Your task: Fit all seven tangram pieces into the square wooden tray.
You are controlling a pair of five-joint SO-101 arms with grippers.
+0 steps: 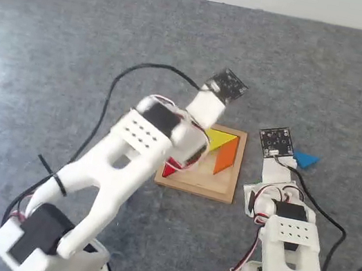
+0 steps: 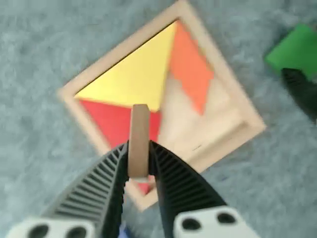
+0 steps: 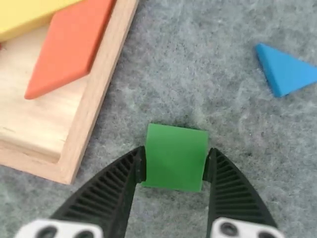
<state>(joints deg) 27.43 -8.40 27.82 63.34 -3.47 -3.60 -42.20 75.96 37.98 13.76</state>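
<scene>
Above the tray [image 2: 208,134] (yellow piece [image 2: 129,74], orange piece [image 2: 190,74] and red piece [image 2: 116,124] seated inside), the left jaws are clenched on a tan piece [image 2: 139,134] held on edge. Just beside the tray on the counter [image 3: 208,64], the right jaws grasp the green square [image 3: 176,156]. A blue triangle [image 3: 287,74] lies near.

The tray [image 1: 224,191] lies mid-counter [image 1: 59,30], in front of my two arms. In it, one large triangle [image 2: 131,79] fills the far side, a second triangle [image 2: 111,121] lies against it at the near left, and the parallelogram [image 2: 190,74] runs along the right, touching the first. My left fingers [image 2: 106,176] pinch a flat piece [image 2: 139,141] on edge above the tray. Just right of the tray, on the counter, the square piece [image 3: 176,157] sits between my right fingers [image 3: 121,181] — touching both. The small triangle [image 3: 287,74] lies farther right and behind.
</scene>
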